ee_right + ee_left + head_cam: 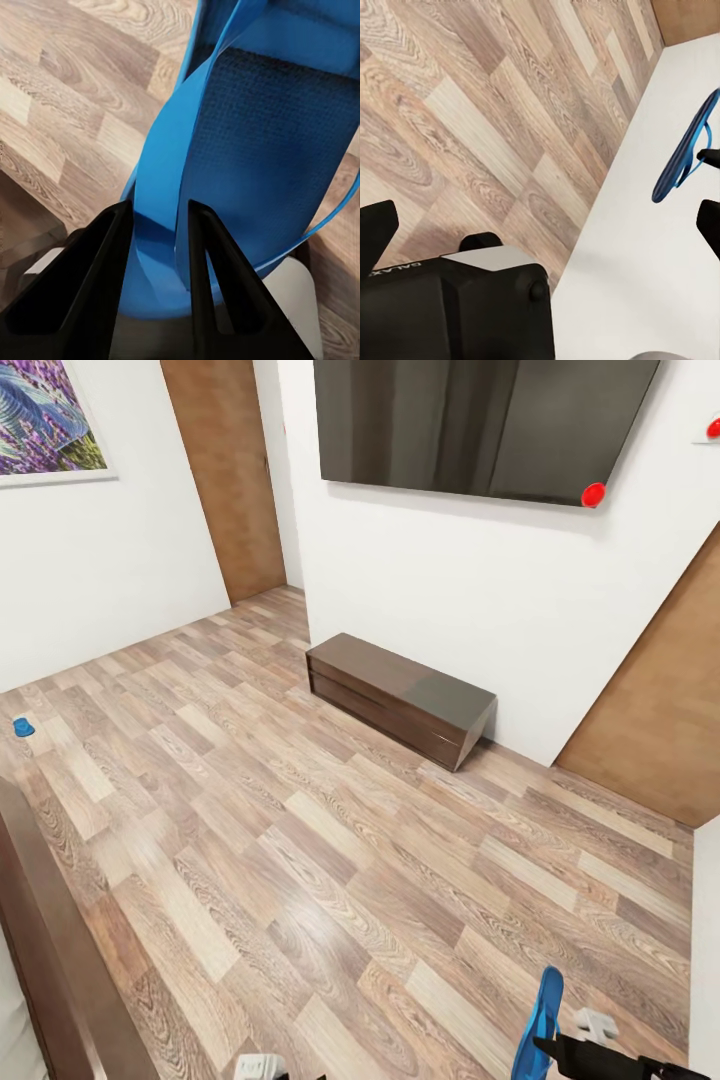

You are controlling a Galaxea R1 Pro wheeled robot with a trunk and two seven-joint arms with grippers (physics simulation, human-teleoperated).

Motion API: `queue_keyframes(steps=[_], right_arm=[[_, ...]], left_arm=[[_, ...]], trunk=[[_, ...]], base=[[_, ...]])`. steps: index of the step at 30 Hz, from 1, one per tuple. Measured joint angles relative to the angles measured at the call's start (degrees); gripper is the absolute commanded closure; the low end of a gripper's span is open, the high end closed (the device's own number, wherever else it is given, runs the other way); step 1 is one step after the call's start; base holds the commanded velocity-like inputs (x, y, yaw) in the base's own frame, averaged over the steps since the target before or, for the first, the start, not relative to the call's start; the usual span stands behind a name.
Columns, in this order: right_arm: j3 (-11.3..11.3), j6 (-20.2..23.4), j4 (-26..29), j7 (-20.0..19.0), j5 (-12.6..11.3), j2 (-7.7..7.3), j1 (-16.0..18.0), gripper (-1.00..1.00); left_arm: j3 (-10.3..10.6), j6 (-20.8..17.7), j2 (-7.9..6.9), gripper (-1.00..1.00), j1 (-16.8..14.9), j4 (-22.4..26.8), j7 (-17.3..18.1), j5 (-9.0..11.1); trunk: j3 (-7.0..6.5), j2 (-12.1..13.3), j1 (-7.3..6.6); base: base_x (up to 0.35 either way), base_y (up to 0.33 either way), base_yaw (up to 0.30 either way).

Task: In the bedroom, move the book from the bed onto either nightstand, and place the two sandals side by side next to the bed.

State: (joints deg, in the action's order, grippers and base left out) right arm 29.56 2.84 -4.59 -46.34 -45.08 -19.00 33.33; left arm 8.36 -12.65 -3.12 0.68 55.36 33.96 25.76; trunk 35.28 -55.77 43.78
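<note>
One sandal in my right pincer, its mate on the floor across the room; book not sighted.

Item, right pincer (159,247): closed on a strap of the held sandal (538,1022), which hangs on edge low at my right over the plank floor (330,860). Item, second sandal (23,727): on the floor far to my left near the white wall, well apart from the first. Item, left pincer: open and empty. Item, bed (50,950): dark frame edge at my lower left. Judged progress: neither sandal placed beside the bed yet; book and nightstand untended as far as I see. Surroundings: long low bench cabinet (400,698) against the wall under a dark wall screen (480,420), wooden doors either side; open floor between me and the cabinet.
</note>
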Motion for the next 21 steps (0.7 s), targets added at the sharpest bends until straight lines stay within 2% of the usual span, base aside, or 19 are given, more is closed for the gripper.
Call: queue_keyframes(steps=[6, 13, 14, 21], right_arm=[[0.10, 1.43, -0.02, -0.13, 0.06, 0.01, 0.00, 1.00], [0.12, 3.21, -0.03, -0.11, 0.09, 0.01, 0.01, 1.00], [0.33, 5.47, -0.05, -0.12, 0.23, 0.00, 0.00, 1.00], [0.09, 5.51, -0.03, -0.11, 0.07, 0.00, 0.01, 1.00]], left_arm=[[-1.15, 0.01, -0.08, -1.00, -0.01, 0.00, 0.00, 0.00], [-2.49, 0.08, -0.02, -1.00, -0.01, 0.00, 0.00, 0.00], [-2.52, 0.08, -0.01, -1.00, -0.02, 0.00, 0.00, 0.00], [-2.56, 0.10, 0.00, -1.00, 0.00, 0.00, 0.00, 0.00]], trunk=[[0.00, 0.00, 0.00], [0.00, 0.00, 0.00], [0.00, 0.00, 0.00], [0.00, 0.00, 0.00]], base=[[0.000, 0.000, 0.109], [0.000, 0.000, 0.277], [0.000, 0.000, 0.291], [0.000, 0.000, 0.293]])
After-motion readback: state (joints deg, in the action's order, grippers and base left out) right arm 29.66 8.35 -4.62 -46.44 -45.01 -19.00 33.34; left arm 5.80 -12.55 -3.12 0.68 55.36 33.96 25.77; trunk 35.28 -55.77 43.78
